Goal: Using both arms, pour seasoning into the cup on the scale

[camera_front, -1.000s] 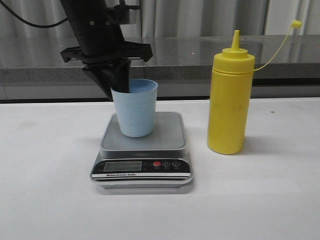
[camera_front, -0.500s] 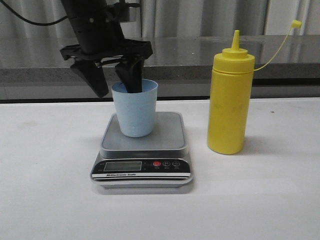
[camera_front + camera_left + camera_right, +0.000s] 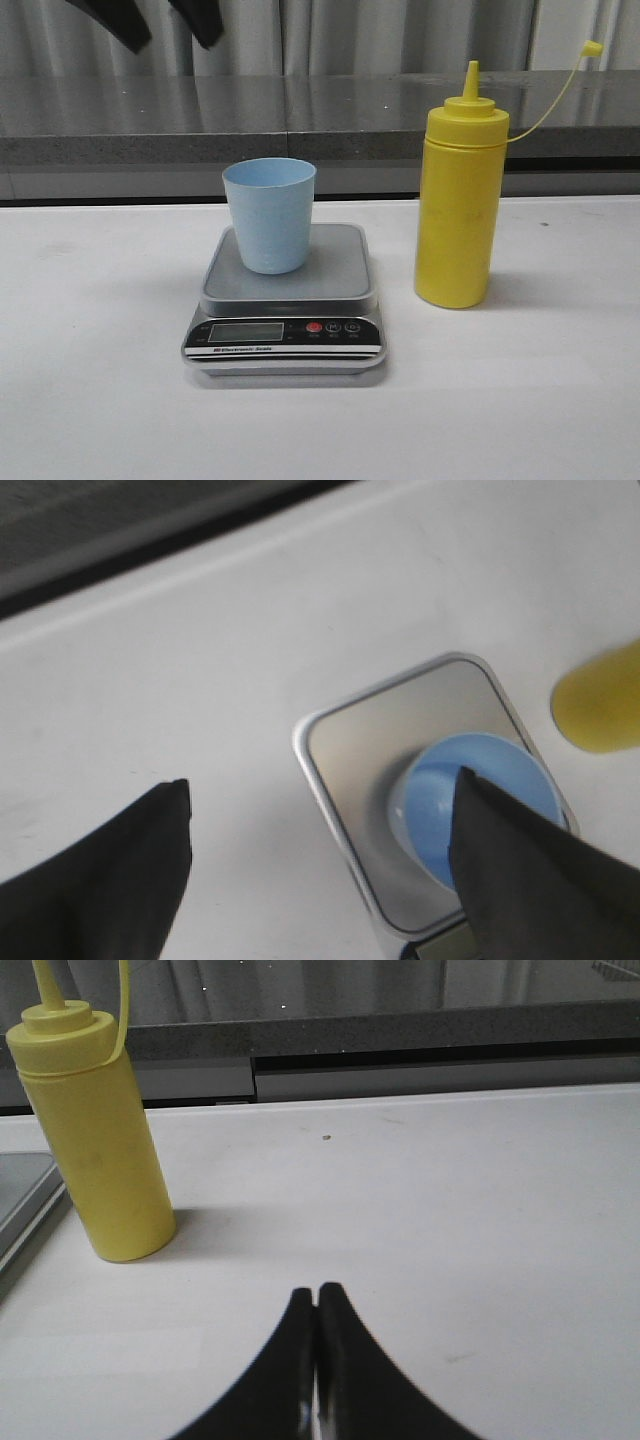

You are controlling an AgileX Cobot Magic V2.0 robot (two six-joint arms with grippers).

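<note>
The pale blue cup (image 3: pixel 268 214) stands upright and alone on the scale (image 3: pixel 340 270), whose black panel faces the front. My left gripper (image 3: pixel 163 38) is high above and slightly left of the cup, open and holding nothing; only its fingertips (image 3: pixel 126 28) show at the front view's upper edge. From the left wrist view the gripper (image 3: pixel 320 778) looks down on the cup (image 3: pixel 440 810) and scale (image 3: pixel 370 740). The yellow seasoning bottle (image 3: pixel 458 200) stands right of the scale, its cap hanging on a tether. My right gripper (image 3: pixel 317 1292) is shut, low over the table, apart from the bottle (image 3: pixel 95 1140).
A dark stone ledge (image 3: pixel 360 110) runs along the back of the white table (image 3: pixel 100 400). The scale's edge (image 3: pixel 18 1205) shows beside the bottle in the right wrist view. A small dark speck (image 3: pixel 326 1138) lies on the table.
My left gripper opened off the cup's rim, let it go and rose nearly out of the front view. The cup stayed on the scale. The bottle has not moved.
</note>
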